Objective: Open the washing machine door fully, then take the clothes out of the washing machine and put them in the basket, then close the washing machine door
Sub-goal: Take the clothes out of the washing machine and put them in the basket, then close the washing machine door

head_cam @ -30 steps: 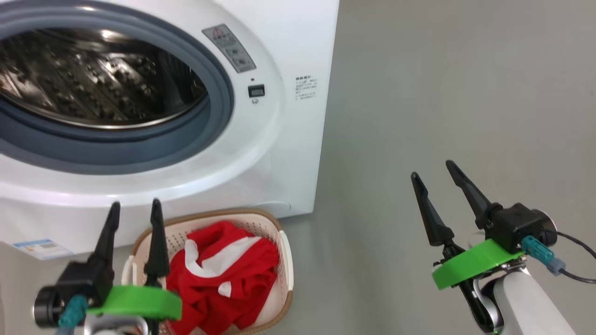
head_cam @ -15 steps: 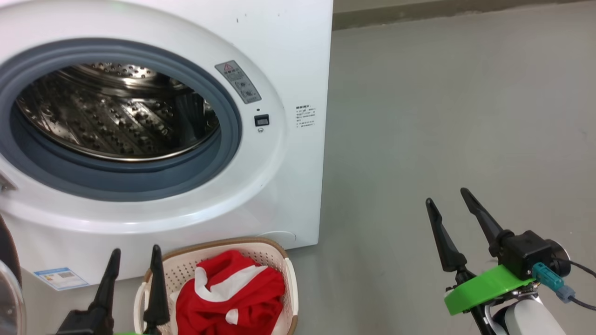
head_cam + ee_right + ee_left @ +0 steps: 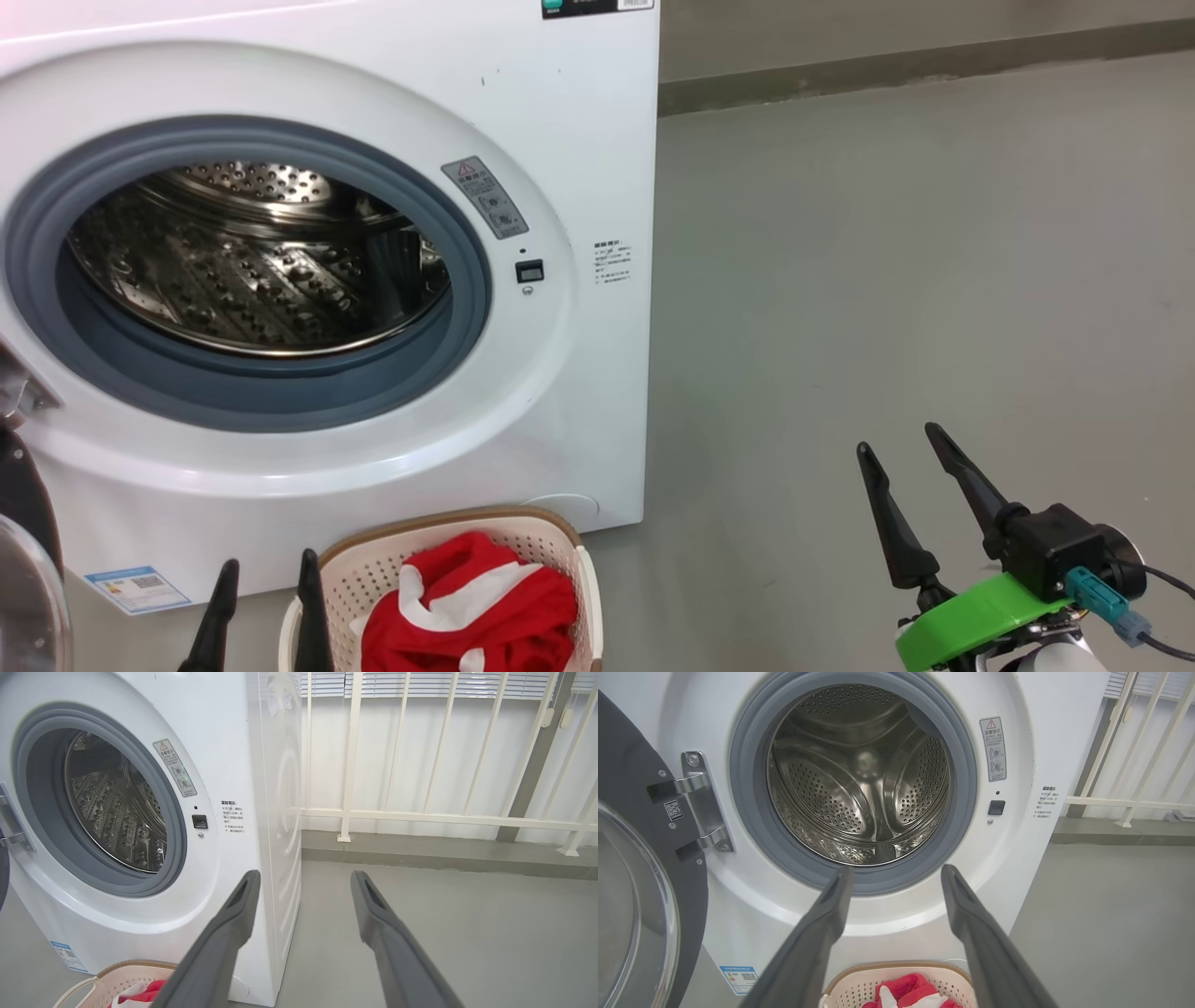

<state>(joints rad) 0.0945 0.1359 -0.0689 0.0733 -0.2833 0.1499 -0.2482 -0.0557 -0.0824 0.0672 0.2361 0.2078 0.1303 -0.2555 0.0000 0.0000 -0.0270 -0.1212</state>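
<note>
My left claw point(image 3: 269, 560) and right claw point(image 3: 898, 441) hover spread and empty above the grey floor point(image 3: 887, 280), the clothes point(image 3: 467, 607) in the basket point(image 3: 439, 518) before the washing machine point(image 3: 579, 140), door point(image 3: 630, 779) open, white railing point(image 3: 348, 765) beyond.

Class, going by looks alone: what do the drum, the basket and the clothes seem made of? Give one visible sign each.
Drum: probably polished stainless steel; it mirrors light and is punched with holes.
Basket: likely moulded plastic, matt cream; perforated wall, brown woven-look rim.
Clothes: soft fabric, red with white trim; it slumps in folds. Fibre cannot be told.
</note>
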